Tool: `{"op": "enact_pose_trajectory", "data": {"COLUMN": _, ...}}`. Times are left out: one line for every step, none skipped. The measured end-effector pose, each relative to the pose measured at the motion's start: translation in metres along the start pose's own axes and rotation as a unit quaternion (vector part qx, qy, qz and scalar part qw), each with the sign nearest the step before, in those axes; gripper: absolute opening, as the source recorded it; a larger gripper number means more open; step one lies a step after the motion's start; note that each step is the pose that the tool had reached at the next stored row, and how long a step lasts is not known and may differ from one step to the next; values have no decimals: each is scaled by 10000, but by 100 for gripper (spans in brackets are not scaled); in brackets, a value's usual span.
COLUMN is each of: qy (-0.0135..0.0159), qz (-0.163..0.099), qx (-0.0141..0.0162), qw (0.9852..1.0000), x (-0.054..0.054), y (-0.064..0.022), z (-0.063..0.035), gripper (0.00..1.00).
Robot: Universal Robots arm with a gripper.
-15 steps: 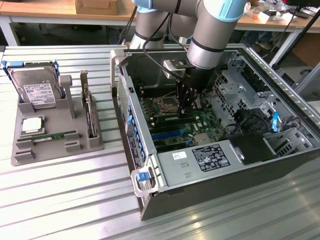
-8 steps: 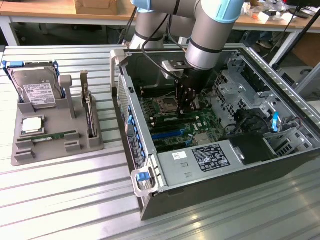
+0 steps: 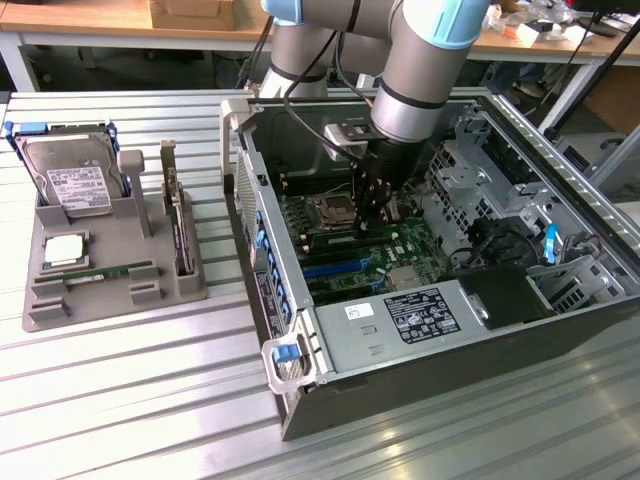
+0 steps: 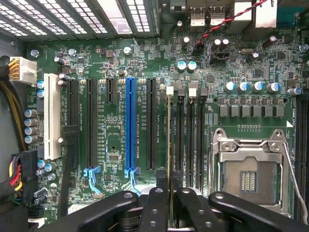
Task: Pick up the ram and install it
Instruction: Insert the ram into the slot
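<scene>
My gripper [image 3: 375, 212] reaches down inside the open computer case [image 3: 300, 330], over the motherboard [image 3: 400, 245] beside the empty processor socket [image 3: 333, 210]. In the wrist view its fingers [image 4: 155, 203] are shut on the ram [image 4: 169, 140], a thin green stick seen edge-on. The stick runs lengthwise along the memory slot nearest the black expansion slots, in line with that slot's white latch [image 4: 169, 90]. Whether it is seated or just above the slot I cannot tell. A second, similar green stick [image 3: 105, 272] lies on the grey holder [image 3: 40, 310] at the exterior view's left.
The grey holder also carries a hard drive [image 3: 75, 180], a square silver processor [image 3: 62, 250] and an upright dark expansion card [image 3: 178, 225]. Inside the case sit the power supply [image 3: 420, 315], a drive cage [image 3: 490, 170], other memory slots [image 4: 190, 140], a blue slot [image 4: 130, 125] and cable bundles [image 4: 12, 111].
</scene>
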State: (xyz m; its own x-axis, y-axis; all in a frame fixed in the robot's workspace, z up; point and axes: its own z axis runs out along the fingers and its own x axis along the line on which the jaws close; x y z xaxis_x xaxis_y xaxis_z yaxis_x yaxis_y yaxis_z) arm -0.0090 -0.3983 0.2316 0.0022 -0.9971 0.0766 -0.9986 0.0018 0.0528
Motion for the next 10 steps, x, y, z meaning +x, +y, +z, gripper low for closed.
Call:
{"op": "enact_pose_trajectory", "data": {"qy": 1, "qz": 0, "qx": 0, "qw": 10000, "x": 0, "y": -5, "z": 2, "gripper": 13}}
{"op": "enact_pose_trajectory", "data": {"qy": 7, "qz": 1, "qx": 0, "qw": 10000, "x": 0, "y": -9, "z": 4, "gripper": 13}}
{"op": "enact_pose_trajectory", "data": {"qy": 12, "qz": 1, "qx": -1, "qw": 10000, "x": 0, "y": -10, "z": 4, "gripper": 13}}
{"op": "enact_pose_trajectory", "data": {"qy": 17, "qz": 2, "qx": 0, "qw": 10000, "x": 1, "y": -11, "z": 5, "gripper": 13}}
{"op": "enact_pose_trajectory", "data": {"qy": 23, "qz": 2, "qx": 0, "qw": 10000, "x": 0, "y": -11, "z": 9, "gripper": 13}}
{"op": "enact_pose_trajectory", "data": {"qy": 30, "qz": 2, "qx": 0, "qw": 10000, "x": 0, "y": -12, "z": 13, "gripper": 13}}
{"op": "enact_pose_trajectory", "data": {"qy": 33, "qz": 4, "qx": 0, "qw": 10000, "x": 0, "y": -12, "z": 14, "gripper": 13}}
{"op": "enact_pose_trajectory", "data": {"qy": 36, "qz": 13, "qx": -1, "qw": 10000, "x": 1, "y": -12, "z": 14, "gripper": 13}}
{"op": "enact_pose_trajectory", "data": {"qy": 39, "qz": 19, "qx": -2, "qw": 10000, "x": 0, "y": -12, "z": 15, "gripper": 13}}
{"op": "enact_pose_trajectory", "data": {"qy": 42, "qz": 21, "qx": -2, "qw": 10000, "x": 0, "y": -13, "z": 16, "gripper": 13}}
